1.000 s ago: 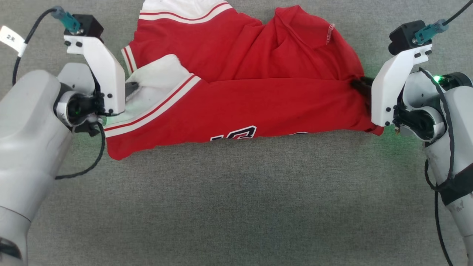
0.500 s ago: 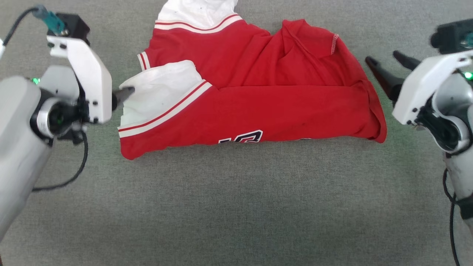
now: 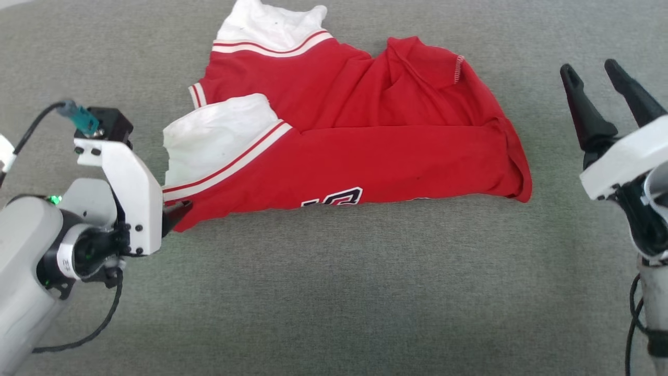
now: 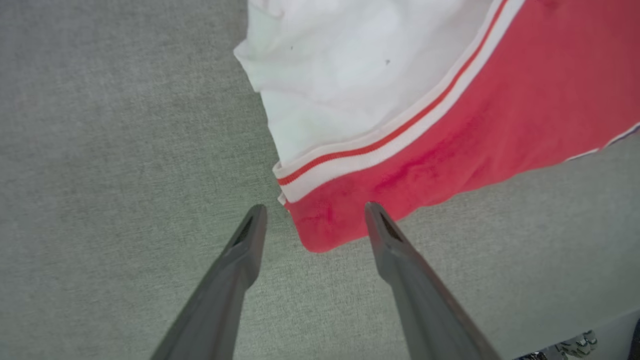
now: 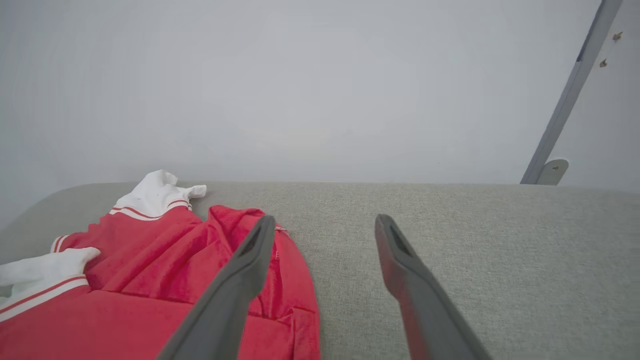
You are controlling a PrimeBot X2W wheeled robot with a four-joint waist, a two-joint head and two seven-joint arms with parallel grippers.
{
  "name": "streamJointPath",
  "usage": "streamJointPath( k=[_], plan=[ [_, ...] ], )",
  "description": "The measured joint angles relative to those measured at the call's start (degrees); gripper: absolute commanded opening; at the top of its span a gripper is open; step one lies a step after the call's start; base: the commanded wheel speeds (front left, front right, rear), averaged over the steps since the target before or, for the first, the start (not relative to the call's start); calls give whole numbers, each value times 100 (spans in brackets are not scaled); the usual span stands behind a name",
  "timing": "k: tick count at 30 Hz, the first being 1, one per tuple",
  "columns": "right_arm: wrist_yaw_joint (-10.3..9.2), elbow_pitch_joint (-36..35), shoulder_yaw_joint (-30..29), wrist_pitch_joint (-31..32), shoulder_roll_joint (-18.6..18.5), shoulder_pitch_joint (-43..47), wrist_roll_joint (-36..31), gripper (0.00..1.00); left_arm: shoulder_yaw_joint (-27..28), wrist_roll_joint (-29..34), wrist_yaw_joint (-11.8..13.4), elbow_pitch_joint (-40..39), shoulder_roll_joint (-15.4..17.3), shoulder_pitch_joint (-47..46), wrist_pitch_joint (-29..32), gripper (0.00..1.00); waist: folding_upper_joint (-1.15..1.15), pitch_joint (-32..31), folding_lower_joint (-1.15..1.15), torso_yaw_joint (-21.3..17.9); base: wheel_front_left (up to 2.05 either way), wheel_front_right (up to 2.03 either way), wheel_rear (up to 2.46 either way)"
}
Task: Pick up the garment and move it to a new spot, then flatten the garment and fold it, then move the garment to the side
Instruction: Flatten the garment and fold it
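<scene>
The garment (image 3: 365, 146), a red jersey with white sleeves and striped trim, lies folded in half on the grey cloth surface, with part of its black lettering showing at the near edge. My left gripper (image 3: 177, 211) stands open at the garment's near left corner; in the left wrist view the red corner (image 4: 325, 230) lies between the spread fingertips of the left gripper (image 4: 315, 209), with nothing gripped. My right gripper (image 3: 594, 75) is open and well clear of the garment's right end. In the right wrist view the right gripper (image 5: 325, 220) hangs above the surface, with the garment (image 5: 150, 300) to its left.
The grey cloth surface (image 3: 334, 292) stretches wide in front of the garment and on both sides. Its far edge meets a pale wall (image 5: 300, 75), and a slanted grey metal strut (image 5: 570, 100) stands at the far right.
Both grippers have let go of the garment's ends and opened. The left one drew back toward the near left corner. The right one pulled away to the right and turned its fingers up.
</scene>
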Motion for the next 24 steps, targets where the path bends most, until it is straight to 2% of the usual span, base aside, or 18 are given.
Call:
streamJointPath(
  k=[9, 17, 18, 19, 20, 21, 24],
  plan=[
    [0, -838, -436, 442, 495, 740, -207, 100, 58, 18, 83, 675, -23, 264, -401, 100, 0, 82, 0, -261, 0, 0, 0],
    [0, -1236, -516, 1135, 687, 1282, -147, 100, 132, -115, -157, 1448, -335, 203, -526, 100, 0, 126, 0, -385, 0, 0, 0],
    [0, -1260, -497, 1279, 688, 1351, -119, 100, 124, -168, -197, 1517, -369, 202, -522, 79, 0, 120, 0, -390, 0, 0, 0],
    [0, -1289, -461, 1434, 678, 1415, -73, 100, 85, -165, -241, 1569, -383, 183, -509, 79, 0, 113, 0, -392, 0, 0, 0],
    [0, -1316, -439, 1586, 679, 1463, -37, 100, 54, -149, -309, 1614, -396, 158, -501, 7, 0, 108, 0, -391, 0, 0, 0],
    [0, -1341, -448, 1729, 676, 1507, -13, 100, 47, -153, -345, 1653, -423, 150, -499, 0, 0, 102, 0, -385, 0, 0, 0],
    [0, -1366, -489, 2181, 664, 1607, 11, 100, 11, -162, -452, 1727, -569, 114, -500, 0, 0, 82, 0, -340, 0, 0, 0]
  ],
)
